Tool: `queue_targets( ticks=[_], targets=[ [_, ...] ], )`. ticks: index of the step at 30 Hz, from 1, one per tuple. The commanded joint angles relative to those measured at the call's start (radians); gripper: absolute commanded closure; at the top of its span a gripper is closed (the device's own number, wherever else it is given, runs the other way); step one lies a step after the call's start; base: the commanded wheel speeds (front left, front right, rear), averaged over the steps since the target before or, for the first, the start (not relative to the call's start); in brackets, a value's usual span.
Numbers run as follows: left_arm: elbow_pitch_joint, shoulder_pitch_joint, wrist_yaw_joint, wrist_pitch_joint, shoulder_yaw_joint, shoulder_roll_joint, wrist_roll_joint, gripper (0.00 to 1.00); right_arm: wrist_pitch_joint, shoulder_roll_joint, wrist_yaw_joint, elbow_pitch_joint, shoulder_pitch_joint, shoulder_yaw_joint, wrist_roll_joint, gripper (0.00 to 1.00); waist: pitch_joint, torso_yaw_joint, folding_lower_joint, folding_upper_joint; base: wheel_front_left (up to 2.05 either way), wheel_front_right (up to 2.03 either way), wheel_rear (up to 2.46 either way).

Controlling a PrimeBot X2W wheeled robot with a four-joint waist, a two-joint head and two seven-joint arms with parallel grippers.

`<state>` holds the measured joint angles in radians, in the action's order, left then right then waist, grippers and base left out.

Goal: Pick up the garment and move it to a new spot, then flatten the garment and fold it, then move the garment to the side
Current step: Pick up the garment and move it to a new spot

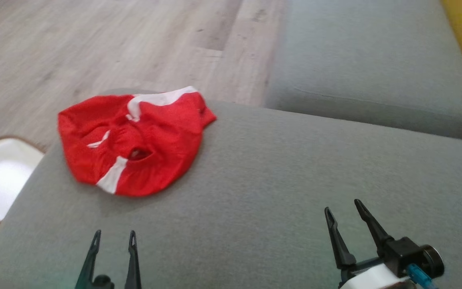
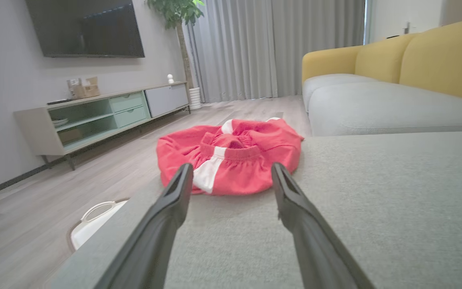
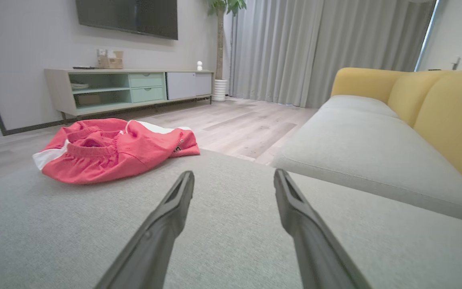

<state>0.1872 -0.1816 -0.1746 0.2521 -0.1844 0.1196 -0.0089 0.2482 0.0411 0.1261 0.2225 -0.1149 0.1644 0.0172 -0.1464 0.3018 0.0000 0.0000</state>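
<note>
Both pincers sit closest to me: left gripper (image 1: pixel 115 233) and right gripper (image 1: pixel 342 205), fingers spread wide and empty, low over the near edge of the grey cushion (image 1: pixel 275 180). The red garment (image 1: pixel 134 140) is bunched at the cushion's far left corner. It looks soft, light and floppy, so I'd pinch the gathered waistband (image 2: pixel 251 160) facing me. Can't tell how the layers fold underneath, or whether the far hem hangs off the cushion. Head view's blurry too.
</note>
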Motion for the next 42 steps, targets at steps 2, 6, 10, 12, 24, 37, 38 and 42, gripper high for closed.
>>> queue_targets(
  ticks=[2,6,10,12,24,37,38,42],
  targets=[
    [-0.039,0.038,-0.007,0.010,0.043,0.013,0.003,0.00,0.014,0.009,0.005,-0.034,0.039,0.021,0.010,0.00,0.007,0.063,0.0000,0.0000,0.00,0.00,0.00],
    [-0.048,0.046,-0.014,0.010,0.050,0.016,0.002,0.00,0.014,0.009,0.005,-0.034,0.039,0.020,0.011,0.00,0.018,0.091,0.0000,0.0000,0.00,0.00,0.00],
    [-0.085,0.064,-0.026,0.010,0.060,0.021,0.004,0.00,0.014,0.009,0.005,-0.035,0.041,0.015,-0.002,0.00,0.046,0.115,0.0000,0.0000,0.00,0.00,0.00],
    [-0.118,0.081,-0.035,0.010,0.064,0.023,0.008,0.00,0.014,0.009,0.005,-0.037,0.043,0.011,-0.015,0.00,0.067,0.122,0.0000,0.0000,0.00,0.00,0.00],
    [-0.195,0.420,-0.009,0.010,0.047,0.074,0.030,0.00,0.014,0.091,0.005,-0.073,0.102,-0.010,-0.095,0.00,0.302,0.121,0.0000,0.0000,0.00,0.00,0.00],
    [0.474,1.027,0.084,-0.300,0.030,-0.021,-0.091,0.00,0.014,0.310,0.005,-0.162,0.177,-0.046,-0.068,0.00,0.551,0.132,0.0000,0.0000,0.00,0.00,0.00],
    [0.527,1.049,0.082,-0.324,0.032,-0.028,-0.101,0.00,0.014,0.319,0.005,-0.168,0.176,-0.046,-0.066,0.00,0.557,0.130,0.0000,0.0000,0.00,0.00,0.00],
    [0.709,1.084,0.058,-0.376,0.051,-0.035,-0.129,0.00,0.014,0.338,0.005,-0.179,0.177,-0.035,-0.057,0.00,0.562,0.111,0.0000,0.0000,0.00,0.00,0.00]
  ],
)
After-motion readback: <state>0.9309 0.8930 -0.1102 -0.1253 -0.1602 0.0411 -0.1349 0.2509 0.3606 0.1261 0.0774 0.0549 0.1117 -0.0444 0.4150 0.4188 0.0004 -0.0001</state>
